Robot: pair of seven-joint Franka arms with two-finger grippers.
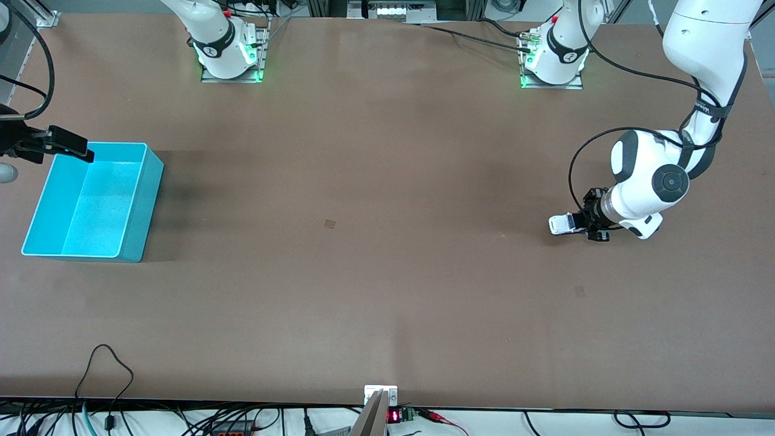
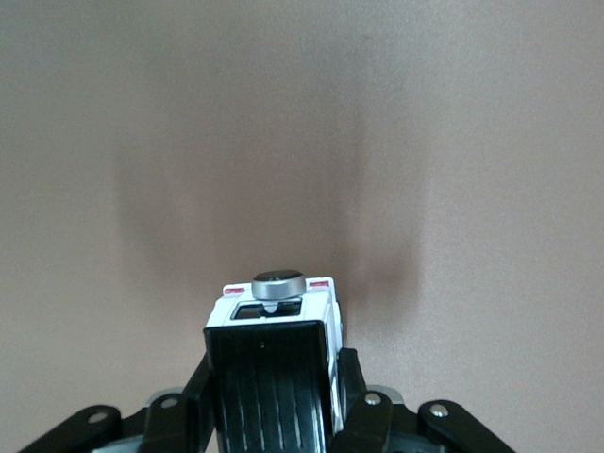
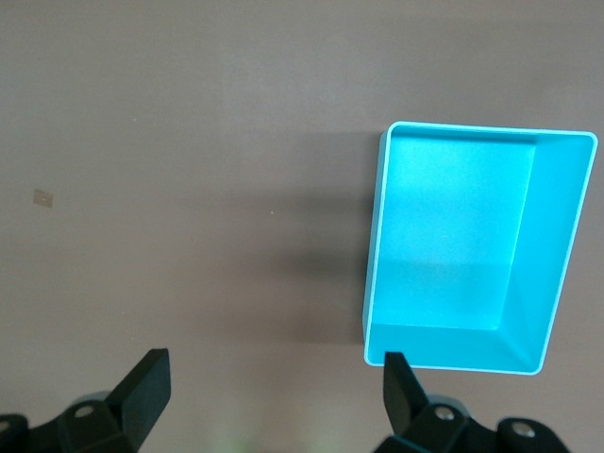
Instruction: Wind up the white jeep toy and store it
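The white jeep toy (image 1: 562, 223), boxy with a black roof, is at the left arm's end of the table. My left gripper (image 1: 576, 223) is shut on its sides, low at the table surface. In the left wrist view the jeep (image 2: 317, 311) sits between the black fingers (image 2: 351, 377), with its spare wheel pointing away from the camera. I cannot tell whether its wheels touch the table. The cyan bin (image 1: 97, 201) stands empty at the right arm's end. My right gripper (image 1: 68, 147) is open and empty, up over the bin's edge. The right wrist view shows the bin (image 3: 472, 250) below its gripper (image 3: 274, 387).
A small tape mark (image 1: 330, 223) lies mid-table, and another one (image 1: 579, 291) lies nearer the front camera than the jeep. Cables and a small display box (image 1: 393, 415) run along the table's front edge. The arm bases (image 1: 230, 54) stand along the back edge.
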